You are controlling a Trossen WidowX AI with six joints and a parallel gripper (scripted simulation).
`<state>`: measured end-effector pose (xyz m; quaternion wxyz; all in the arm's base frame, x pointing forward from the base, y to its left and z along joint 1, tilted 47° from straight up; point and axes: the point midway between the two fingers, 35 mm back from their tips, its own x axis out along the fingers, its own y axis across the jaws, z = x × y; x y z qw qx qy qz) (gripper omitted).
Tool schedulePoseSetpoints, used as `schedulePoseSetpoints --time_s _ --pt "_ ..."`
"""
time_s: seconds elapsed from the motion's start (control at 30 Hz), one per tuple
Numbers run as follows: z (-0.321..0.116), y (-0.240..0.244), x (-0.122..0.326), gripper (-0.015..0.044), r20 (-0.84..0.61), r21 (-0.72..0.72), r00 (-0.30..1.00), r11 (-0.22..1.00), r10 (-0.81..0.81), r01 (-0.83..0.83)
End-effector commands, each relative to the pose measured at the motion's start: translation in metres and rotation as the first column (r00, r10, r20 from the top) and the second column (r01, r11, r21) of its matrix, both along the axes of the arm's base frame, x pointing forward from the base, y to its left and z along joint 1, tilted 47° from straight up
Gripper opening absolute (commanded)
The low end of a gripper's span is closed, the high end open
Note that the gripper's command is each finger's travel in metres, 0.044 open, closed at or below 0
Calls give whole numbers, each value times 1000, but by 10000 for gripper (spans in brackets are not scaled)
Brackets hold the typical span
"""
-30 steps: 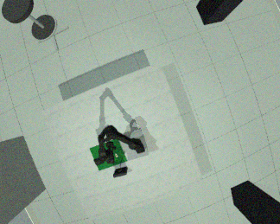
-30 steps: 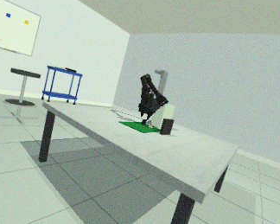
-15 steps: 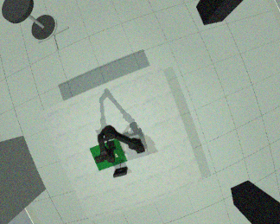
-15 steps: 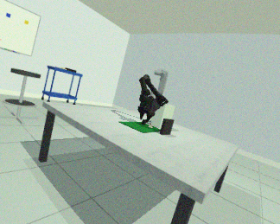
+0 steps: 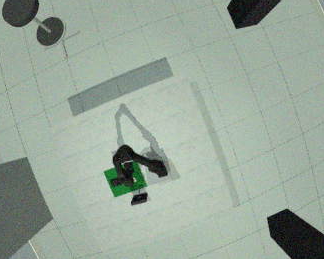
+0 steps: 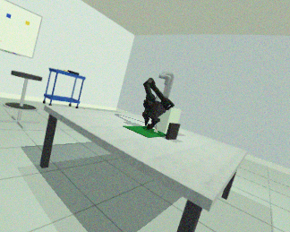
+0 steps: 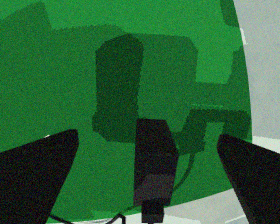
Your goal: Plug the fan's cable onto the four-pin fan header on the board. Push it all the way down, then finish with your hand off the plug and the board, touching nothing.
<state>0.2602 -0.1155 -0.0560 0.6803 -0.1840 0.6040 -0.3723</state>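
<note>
The green board [image 5: 118,190] [image 6: 144,133] [image 7: 30,100] lies flat on the table. The fan's plug [image 7: 155,165], a black block, is seen in the wrist view between my fingertips, with a gap on both sides. Its thin black cable [image 7: 120,217] leaves at the bottom of that view. My gripper [image 6: 149,127] [image 7: 149,140] is open, low over the board, astride the plug and touching neither side of it. The four-pin header is hidden; only a pale speck shows at the left finger's upper edge. The fan [image 5: 139,199] [image 6: 172,131] is a black block beside the board.
The arm's base [image 5: 159,168] is close beside the board on the pale table [image 6: 200,158]. A pale block [image 6: 174,114] stands behind the fan in the exterior view. A stool [image 5: 20,7] [image 6: 26,75] and a blue cart [image 6: 63,98] are off the table.
</note>
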Motion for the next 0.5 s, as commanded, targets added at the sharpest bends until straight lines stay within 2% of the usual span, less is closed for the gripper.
schedulePoseSetpoints --time_s 0.0,0.4,0.47 --pt "0 0 0 335 1 0 1000 1000 -1 1" --pt "0 0 0 20 1 0 1000 1000 -1 1" --pt "0 0 0 0 1 0 1000 1000 -1 1"
